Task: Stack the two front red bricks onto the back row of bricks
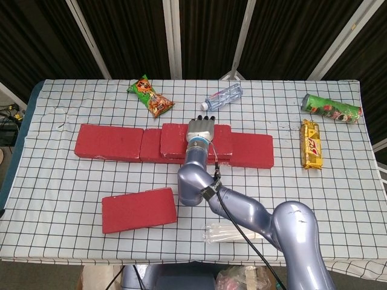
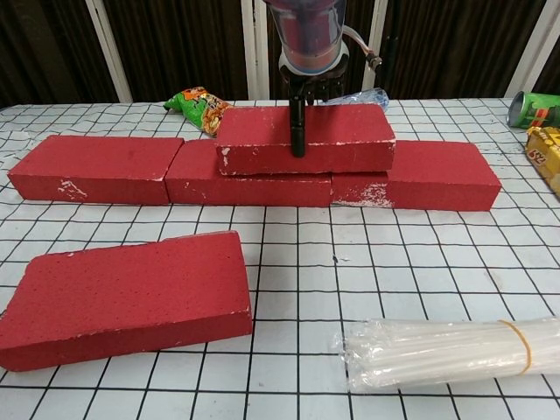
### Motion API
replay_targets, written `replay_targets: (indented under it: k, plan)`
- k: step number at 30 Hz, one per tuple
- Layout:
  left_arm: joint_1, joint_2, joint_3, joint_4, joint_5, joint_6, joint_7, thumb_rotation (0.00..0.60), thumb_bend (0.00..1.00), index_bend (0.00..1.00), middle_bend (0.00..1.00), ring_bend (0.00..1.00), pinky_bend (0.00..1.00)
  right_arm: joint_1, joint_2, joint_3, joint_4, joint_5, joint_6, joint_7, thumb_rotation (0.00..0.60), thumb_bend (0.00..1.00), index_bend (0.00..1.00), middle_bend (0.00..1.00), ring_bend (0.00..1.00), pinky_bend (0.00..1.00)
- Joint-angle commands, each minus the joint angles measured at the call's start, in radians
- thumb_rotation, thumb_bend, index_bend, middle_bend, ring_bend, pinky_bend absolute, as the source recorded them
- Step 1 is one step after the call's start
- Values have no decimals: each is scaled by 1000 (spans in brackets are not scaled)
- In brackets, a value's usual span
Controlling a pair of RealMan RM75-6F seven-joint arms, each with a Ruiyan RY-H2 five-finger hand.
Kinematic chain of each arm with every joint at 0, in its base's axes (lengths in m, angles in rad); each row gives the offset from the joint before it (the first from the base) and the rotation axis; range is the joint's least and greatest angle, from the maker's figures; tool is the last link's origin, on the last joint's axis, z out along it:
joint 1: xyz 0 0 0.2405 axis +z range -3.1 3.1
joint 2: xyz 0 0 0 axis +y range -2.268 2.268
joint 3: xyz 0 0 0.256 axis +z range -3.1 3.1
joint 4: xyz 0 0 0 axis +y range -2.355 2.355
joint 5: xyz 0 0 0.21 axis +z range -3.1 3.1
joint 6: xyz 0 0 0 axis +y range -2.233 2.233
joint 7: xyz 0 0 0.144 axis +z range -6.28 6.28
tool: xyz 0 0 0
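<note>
Straw bundle (image 2: 451,353) nearest, right-front of the loose brick (image 2: 124,297); cut off by the right edge in chest view, arm-covered from head view. Loose brick flat on checkered table (image 1: 60,181), well apart from back row (image 2: 96,168). Stacked brick (image 2: 350,138) atop row's middle. Right hand (image 1: 201,128) laid over stacked brick, thumb down front face; firm grip or resting touch unclear. Left hand unseen. Bottle (image 1: 223,97) beyond.

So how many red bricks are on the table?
5. Three form the back row: left, middle, right. One is stacked on top under the right hand. One lies in front.
</note>
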Motion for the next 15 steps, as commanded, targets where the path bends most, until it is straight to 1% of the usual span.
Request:
replay_targets:
  k: [1, 15]
  plan:
    - [0, 0, 0, 0, -1, 0, -1, 600, 0, 140, 0, 0, 0, -1, 0, 0, -1, -2, 0, 0, 600, 133, 147, 52, 0, 0]
    - [0, 0, -1, 2, -4, -2, -2, 600, 0, 140, 0, 0, 0, -3, -2, 3, -1, 2, 10, -19, 600, 133, 140, 32, 0, 0]
